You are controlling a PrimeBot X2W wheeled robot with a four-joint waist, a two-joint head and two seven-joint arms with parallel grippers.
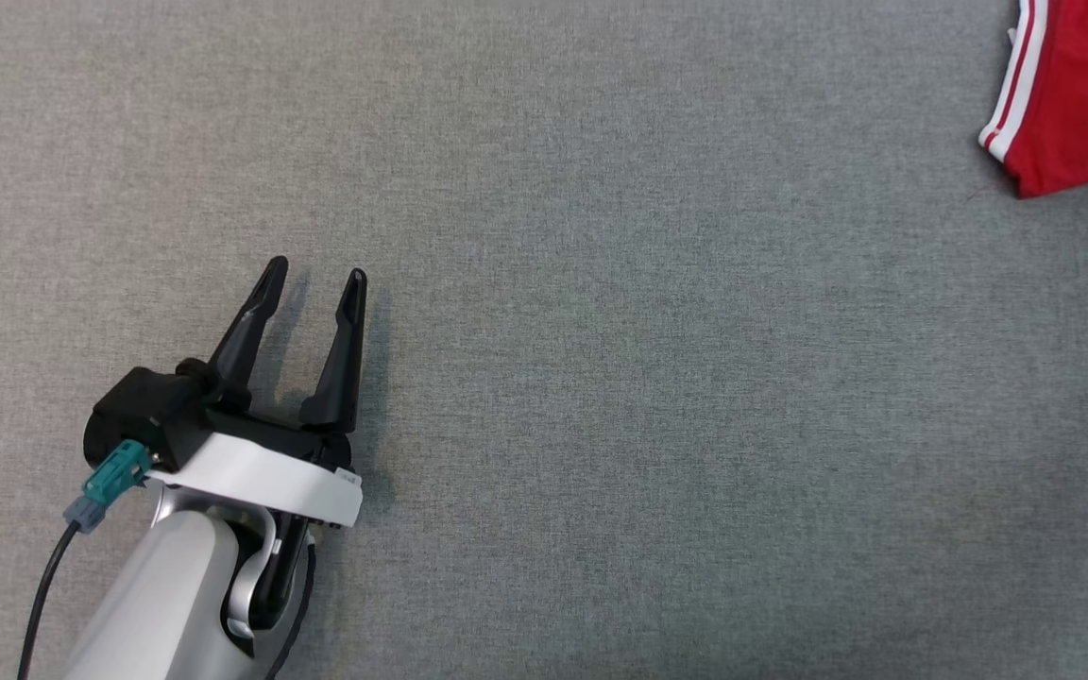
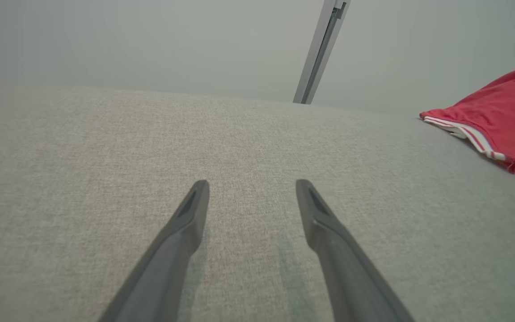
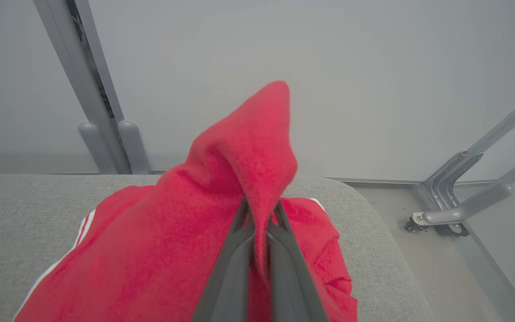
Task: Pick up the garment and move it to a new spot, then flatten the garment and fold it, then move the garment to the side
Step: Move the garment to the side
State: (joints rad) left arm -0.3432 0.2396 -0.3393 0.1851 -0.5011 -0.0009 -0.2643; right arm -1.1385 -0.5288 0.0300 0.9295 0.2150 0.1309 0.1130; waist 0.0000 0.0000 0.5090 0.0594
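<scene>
Garment [image 3: 150,259], red (white-striped edge), bunched and pinched by right gripper [image 3: 262,205]; left gripper [image 1: 315,272] spread wide.

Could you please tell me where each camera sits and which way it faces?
Head view: on the head, looking down at the grey surface; open left gripper lower left.
Left wrist view: on the left wrist, looking low across the surface along its fingers.
Right wrist view: on the right wrist, looking along the right gripper, shut on the red garment.
Shared: all three show the garment.
</scene>
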